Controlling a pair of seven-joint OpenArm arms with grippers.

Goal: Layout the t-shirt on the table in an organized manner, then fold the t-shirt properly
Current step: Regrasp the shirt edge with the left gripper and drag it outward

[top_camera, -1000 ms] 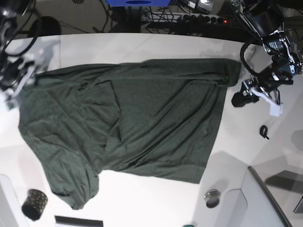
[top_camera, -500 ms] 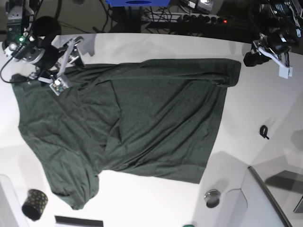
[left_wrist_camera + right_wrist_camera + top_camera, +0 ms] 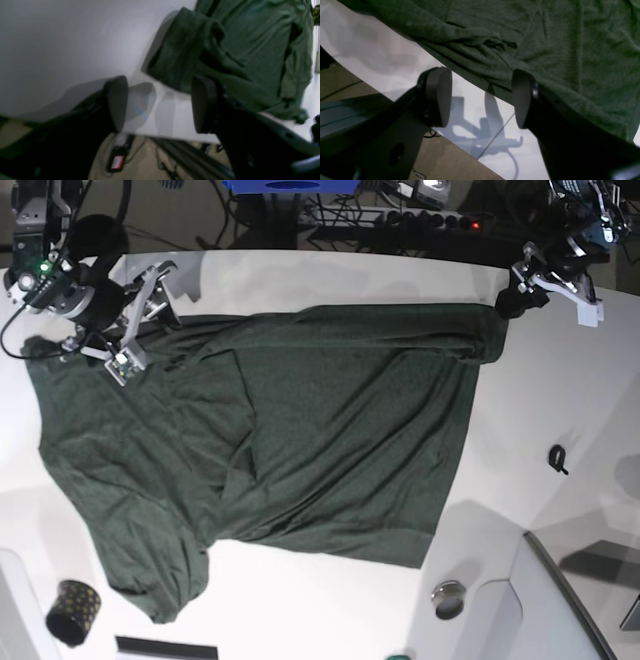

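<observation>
The dark green t-shirt (image 3: 280, 440) lies spread on the white table (image 3: 320, 600), with creases down its middle and its far right corner folded over (image 3: 180, 57). My left gripper (image 3: 548, 298) hovers over the table's far edge just right of that corner. In the left wrist view it (image 3: 160, 103) is open and holds nothing. My right gripper (image 3: 140, 330) is above the shirt's far left edge. In the right wrist view it (image 3: 481, 97) is open, with the bunched hem (image 3: 480, 42) just beyond its fingertips.
A black gold-dotted cup (image 3: 72, 612) stands at the near left. A small black clip (image 3: 558, 459) lies right of the shirt. A round metal fitting (image 3: 449, 598) and a grey panel (image 3: 560, 610) sit near right. Cables and a power strip (image 3: 420, 220) run behind the far edge.
My left gripper moved from beside the shirt's right corner to the far table edge and opened wider. The right gripper swung in from the left edge onto the shirt's far left part.
</observation>
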